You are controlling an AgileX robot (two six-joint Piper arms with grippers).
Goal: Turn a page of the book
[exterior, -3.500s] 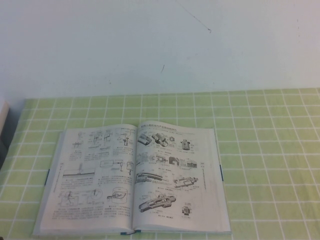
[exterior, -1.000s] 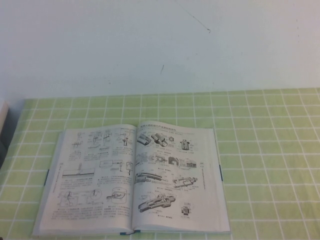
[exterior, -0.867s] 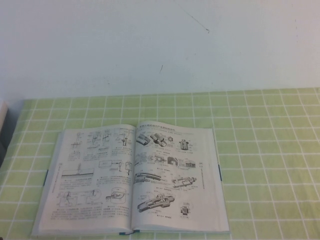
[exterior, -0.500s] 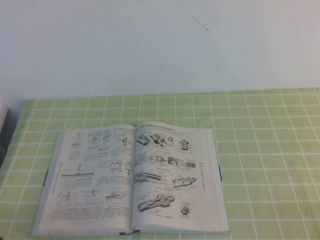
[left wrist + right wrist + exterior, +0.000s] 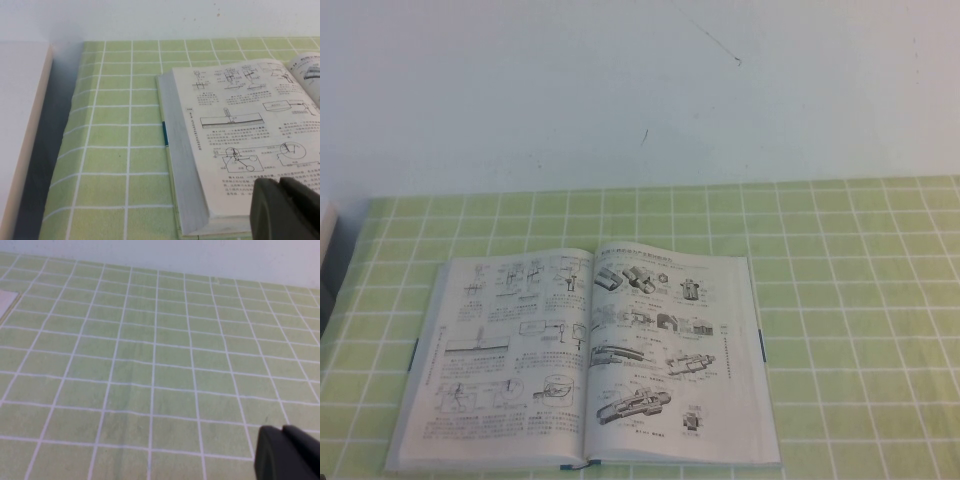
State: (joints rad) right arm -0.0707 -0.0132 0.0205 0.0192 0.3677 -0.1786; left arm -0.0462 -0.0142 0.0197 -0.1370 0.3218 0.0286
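Book (image 5: 585, 360) of technical drawings lies open and flat on a table (image 5: 860, 300) covered in a light-green cloth with a grid of thin white lines, near the robot's left side of the surface. Its thick block of greyish-white leaves, seen edge-on in the left wrist view (image 5: 187, 180), is bounded by a thin teal-blue cover edge. The right-hand page (image 5: 670, 350) carries a text heading, dark cutaway machine drawings in two columns and a line of vertical margin text; it rests flat, unlifted. The facing leaf shows pale line sketches and text columns. The left gripper (image 5: 286, 209), a dark matte pair of fingers pressed together with only a seam between them, hovers at the near left corner of the book. The right gripper (image 5: 287, 454), likewise dark and closed with nothing between its fingers, hangs over bare cloth, well apart from the book. Neither arm appears in the high view. A plain whitish wall (image 5: 640, 90) with faint marks rises behind the table, and a pale panel (image 5: 20, 135) stands beside the table's left edge.
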